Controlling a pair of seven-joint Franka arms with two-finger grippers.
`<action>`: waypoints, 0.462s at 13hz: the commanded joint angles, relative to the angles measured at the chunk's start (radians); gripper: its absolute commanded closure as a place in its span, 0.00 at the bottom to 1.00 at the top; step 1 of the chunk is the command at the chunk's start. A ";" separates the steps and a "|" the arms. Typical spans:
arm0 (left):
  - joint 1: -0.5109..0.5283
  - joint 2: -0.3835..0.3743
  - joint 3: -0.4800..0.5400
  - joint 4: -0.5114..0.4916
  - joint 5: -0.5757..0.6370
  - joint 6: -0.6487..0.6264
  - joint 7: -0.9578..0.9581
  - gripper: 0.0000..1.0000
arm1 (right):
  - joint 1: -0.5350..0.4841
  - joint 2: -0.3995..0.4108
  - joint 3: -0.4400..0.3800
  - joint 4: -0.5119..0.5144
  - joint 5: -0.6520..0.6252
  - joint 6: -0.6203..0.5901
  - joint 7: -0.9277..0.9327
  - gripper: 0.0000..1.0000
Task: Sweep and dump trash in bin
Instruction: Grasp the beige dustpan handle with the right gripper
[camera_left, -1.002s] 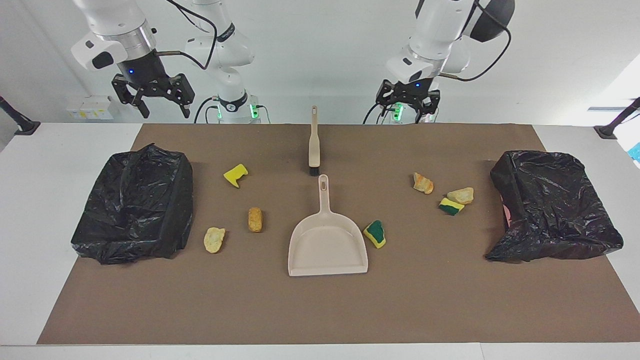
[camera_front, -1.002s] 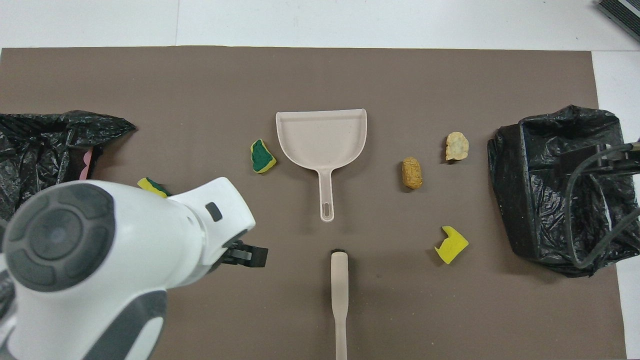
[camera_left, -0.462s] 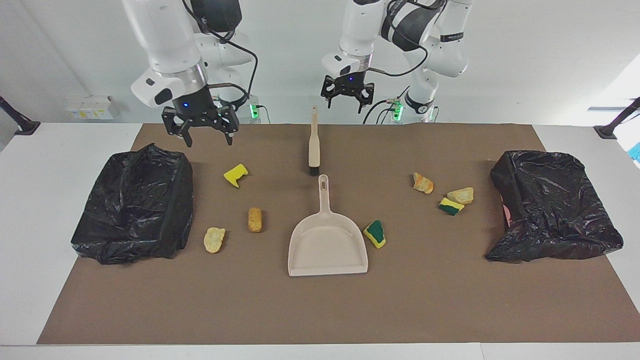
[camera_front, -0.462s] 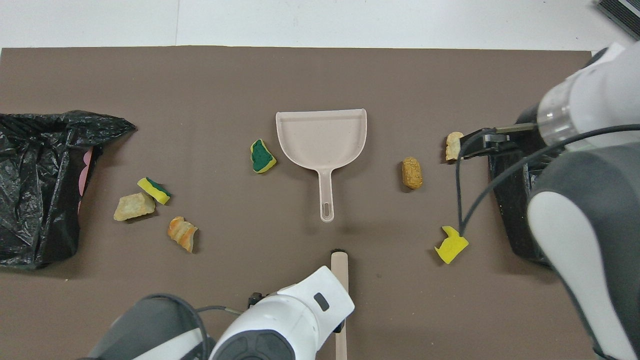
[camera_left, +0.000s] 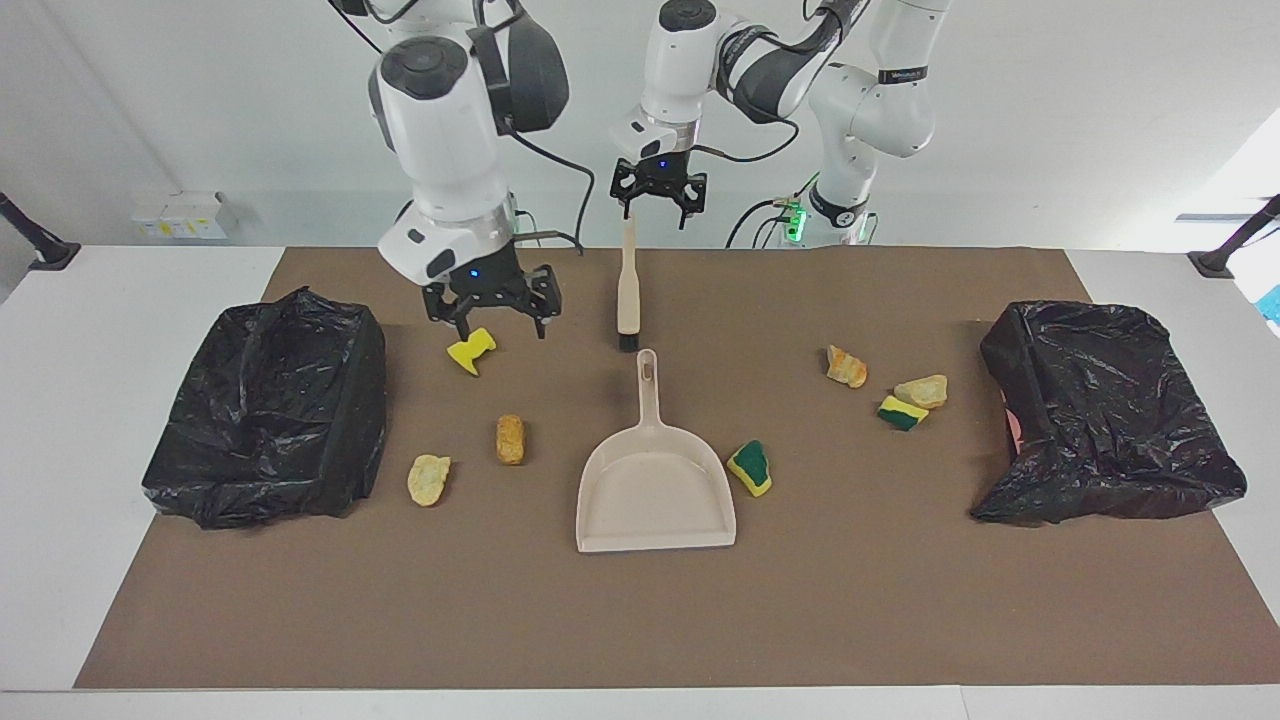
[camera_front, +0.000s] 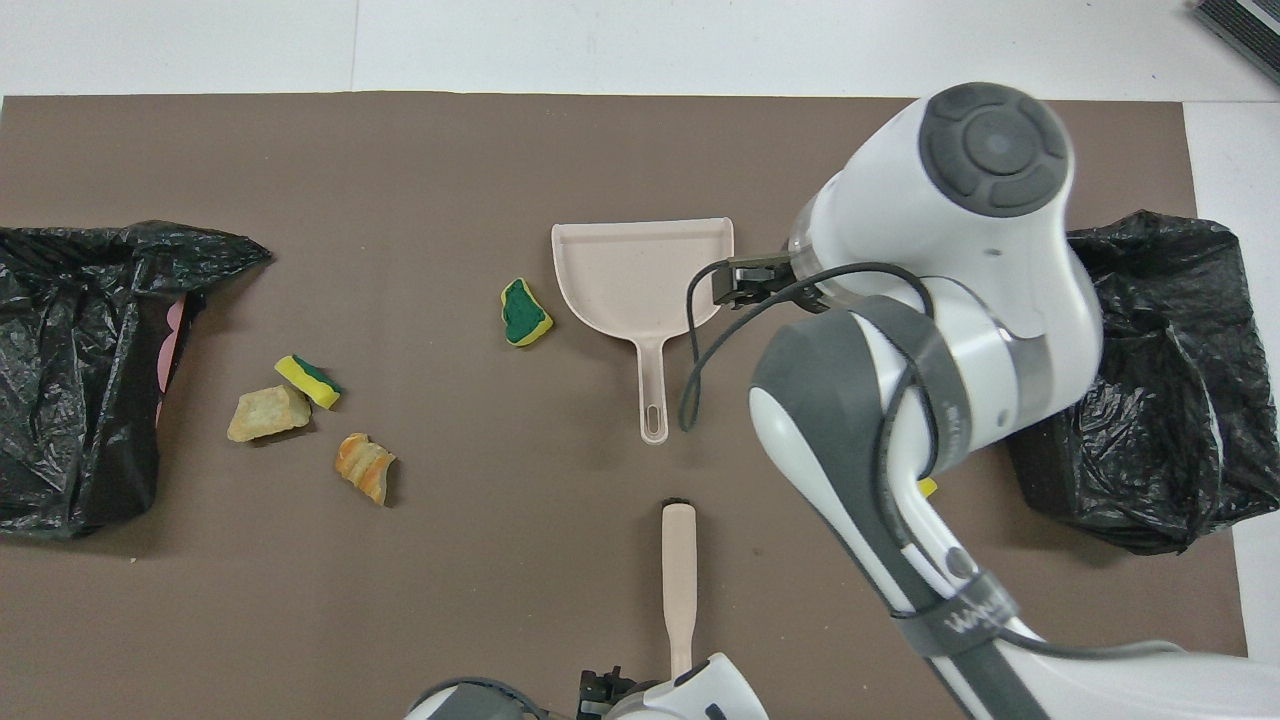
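The trash (camera_left: 510, 439) lies scattered over the brown mat (camera_left: 640, 620) on the desk, around the beige dustpan (camera_left: 655, 495). The right hand (camera_left: 492, 318) hangs open by the dustpan's right edge. The left hand (camera_left: 658, 203) is open over the brush (camera_left: 627, 290) handle's tip. Black-bagged bins (camera_left: 265, 405) sit at both ends

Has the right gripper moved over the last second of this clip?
Yes. The right gripper has swung from beside the bin toward the table's middle and down, now by the dustpan's right edge.
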 joint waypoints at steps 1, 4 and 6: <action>-0.057 0.034 0.013 -0.054 0.009 0.090 -0.070 0.00 | 0.039 0.052 -0.001 -0.001 0.033 0.038 0.061 0.01; -0.074 0.119 0.010 -0.049 0.011 0.176 -0.074 0.00 | 0.108 0.063 0.000 -0.120 0.033 0.123 0.094 0.04; -0.076 0.173 0.011 -0.039 0.030 0.219 -0.074 0.00 | 0.130 0.086 0.000 -0.141 0.035 0.147 0.098 0.13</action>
